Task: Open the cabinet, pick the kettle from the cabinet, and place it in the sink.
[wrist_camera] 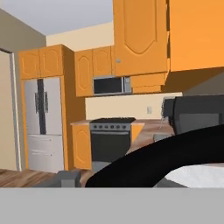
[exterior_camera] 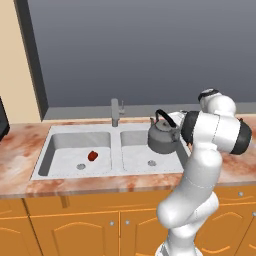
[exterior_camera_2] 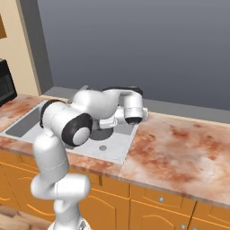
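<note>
Kettle [exterior_camera: 163,136] hangs over the sink's [exterior_camera: 75,131] right bowl, at three o'clock from the faucet [exterior_camera: 115,111]. The hand is clamped on its black handle [wrist_camera: 166,153]. A red thing [exterior_camera: 92,156] lies in the left bowl.

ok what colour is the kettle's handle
Black, a thin arch over the grey kettle body; the left base view shows it best.

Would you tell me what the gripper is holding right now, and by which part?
The kettle, held by its thin black arched handle, over the sink's right bowl.
</note>
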Controlling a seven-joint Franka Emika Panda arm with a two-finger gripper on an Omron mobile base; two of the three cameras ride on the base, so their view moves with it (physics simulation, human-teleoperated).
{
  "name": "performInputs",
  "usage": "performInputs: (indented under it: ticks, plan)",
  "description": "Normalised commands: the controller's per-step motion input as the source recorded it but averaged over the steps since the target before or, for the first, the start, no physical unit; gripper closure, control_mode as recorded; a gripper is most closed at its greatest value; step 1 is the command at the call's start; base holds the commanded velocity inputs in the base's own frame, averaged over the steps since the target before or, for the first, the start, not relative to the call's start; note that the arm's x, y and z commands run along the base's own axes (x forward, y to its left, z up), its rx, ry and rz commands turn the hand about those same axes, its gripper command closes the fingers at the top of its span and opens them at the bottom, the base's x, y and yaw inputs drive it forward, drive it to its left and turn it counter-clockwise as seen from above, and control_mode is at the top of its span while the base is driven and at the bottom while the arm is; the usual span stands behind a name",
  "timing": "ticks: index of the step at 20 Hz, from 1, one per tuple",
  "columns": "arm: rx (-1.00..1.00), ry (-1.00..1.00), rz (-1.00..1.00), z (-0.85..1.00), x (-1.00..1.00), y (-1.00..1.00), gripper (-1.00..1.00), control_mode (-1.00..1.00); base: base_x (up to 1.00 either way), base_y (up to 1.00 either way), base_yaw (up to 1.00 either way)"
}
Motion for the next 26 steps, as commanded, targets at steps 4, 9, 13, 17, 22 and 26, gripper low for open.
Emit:
performInputs:
  ticks: [4,9,13,17,22,26]
  plan:
    - [0.01,0.0,0.0,-0.18,0.12,0.07,1.0,-1.0,0.0,0.0,0.0]
    - [0.0,-0.02,0.0,-0.16,0.09,0.05,1.0,-1.0,0.0,0.0,0.0]
    - [0.0,-0.02,0.0,-0.24,0.05,0.11,1.0,-1.0,0.0,0.0,0.0]
    - [0.0,-0.02,0.0,-0.29,0.09,0.16,1.0,-1.0,0.0,0.0,0.0]
    - [0.0,0.0,0.0,-0.25,0.19,0.12,1.0,-1.0,0.0,0.0,0.0]
    - [0.0,0.0,0.0,-0.25,0.28,0.05,1.0,-1.0,0.0,0.0,0.0]
